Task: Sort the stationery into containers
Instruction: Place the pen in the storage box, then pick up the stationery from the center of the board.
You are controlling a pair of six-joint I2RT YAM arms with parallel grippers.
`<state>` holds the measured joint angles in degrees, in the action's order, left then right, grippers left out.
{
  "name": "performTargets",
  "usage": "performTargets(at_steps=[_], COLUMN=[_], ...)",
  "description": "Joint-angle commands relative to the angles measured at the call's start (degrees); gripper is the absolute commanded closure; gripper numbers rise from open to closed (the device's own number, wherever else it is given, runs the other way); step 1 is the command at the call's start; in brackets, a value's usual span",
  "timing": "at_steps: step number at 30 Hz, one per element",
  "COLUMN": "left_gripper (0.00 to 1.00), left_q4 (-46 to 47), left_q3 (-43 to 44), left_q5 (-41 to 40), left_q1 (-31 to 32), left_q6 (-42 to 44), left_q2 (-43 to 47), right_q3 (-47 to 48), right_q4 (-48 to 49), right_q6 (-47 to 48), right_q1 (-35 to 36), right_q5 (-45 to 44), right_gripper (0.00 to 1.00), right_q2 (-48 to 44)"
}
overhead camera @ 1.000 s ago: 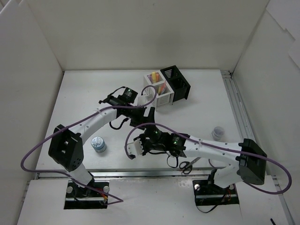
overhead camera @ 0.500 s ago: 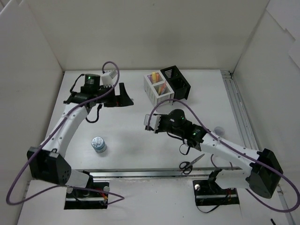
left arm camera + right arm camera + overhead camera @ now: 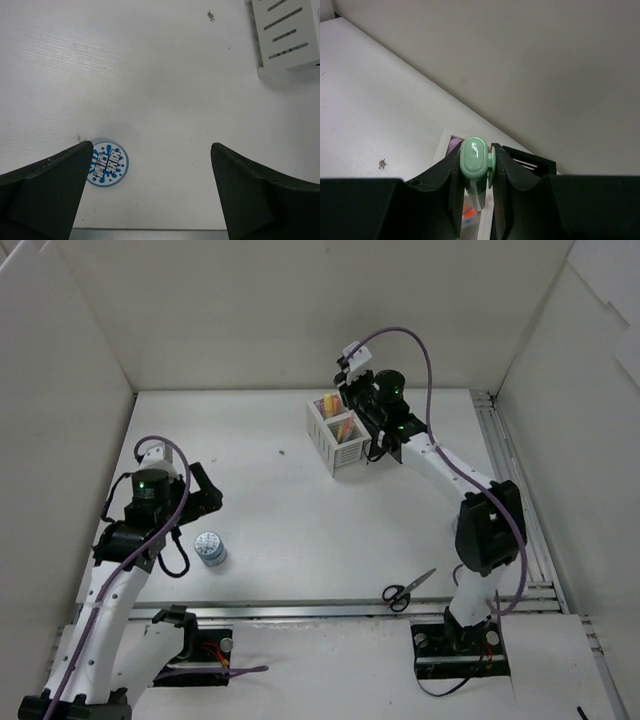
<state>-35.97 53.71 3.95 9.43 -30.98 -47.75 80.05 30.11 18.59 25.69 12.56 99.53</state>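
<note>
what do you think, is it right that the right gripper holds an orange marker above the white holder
Not quite. The right wrist view shows the right gripper holding a green marker, not an orange one, above the white holder.

light: bright, even, diffuse | shadows: soft, faint | glare: sheen on green marker (image 3: pixel 472 159) | wrist foreground: soft-focus
</note>
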Motion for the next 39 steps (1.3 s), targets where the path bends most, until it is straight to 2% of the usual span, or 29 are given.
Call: performTargets(at_steps=[1,4,7,10,17,20,21,22,23,26,30,35,37,39], left_gripper=[0.00,0.00,0.01,0.01,0.00,0.01,0.01,0.00,0.00,0.00,0.01,0.01,0.01,0.00], left_q4=[0.64,0.19,1.25,0.03,-0.33,-0.86,-1.12,-1.73,-2.09,-3.58,-2.80,-3.58,-5.24,-5.87], left_q3=[-0.36,-1.06,-0.98,-0.19,-2.30,-3.35,-3.79,-3.88,-4.14,-4.41,-5.98,-7.22,-7.57,-8.01], left_q5=[-6.05,-5.62,-1.76,-1.74,-1.13,-1.66,-1.66,-2.10,-2.53,-3.68,-3.42,-3.68,-7.80,-8.60], left_q1=[-1.08,-2.22,-3.27,-3.28,-3.81,-3.81,-3.81,-3.81,-3.81,-3.81,-3.81,-2.58,-1.52,-0.91], left_q6=[-3.99,-4.53,-3.56,-3.12,-4.61,-5.32,-5.66,-6.19,-6.54,-7.86,-8.48,-9.71,-11.20,-12.17], left_q2=[0.11,-2.43,-6.12,-9.55,-10.00,-10.44,-10.61,-11.05,-11.31,-12.63,-13.86,-15.71,-16.50,-17.20], right_q3=[10.44,17.84,22.41,24.27,24.54,23.05,22.17,21.56,20.59,18.75,15.49,8.74,6.36,2.67], right_q4=[5.49,5.40,5.31,5.40,5.40,5.40,5.31,5.40,5.40,5.31,4.00,1.97,1.10,0.57], right_q6=[-6.02,-7.86,-10.32,-10.76,-12.87,-14.01,-14.11,-14.19,-14.19,-14.37,-12.54,-10.33,-10.06,-10.50], right_q1=[-0.82,-1.26,-1.26,-1.09,-1.26,-1.17,-1.26,-1.09,-1.17,-0.91,-0.03,2.08,2.26,2.78], right_q5=[1.59,1.94,2.65,1.86,-1.04,-2.00,-2.18,-2.53,-2.97,-2.63,-1.31,-4.20,-4.99,-7.89], right_gripper=[1.00,0.99,0.99,0.98,0.94,0.73,0.60,0.53,0.39,0.30,0.02,0.02,0.02,0.02], right_q2=[8.45,15.23,20.42,23.77,26.95,26.43,26.16,25.11,24.41,21.16,13.97,5.52,0.95,-2.04])
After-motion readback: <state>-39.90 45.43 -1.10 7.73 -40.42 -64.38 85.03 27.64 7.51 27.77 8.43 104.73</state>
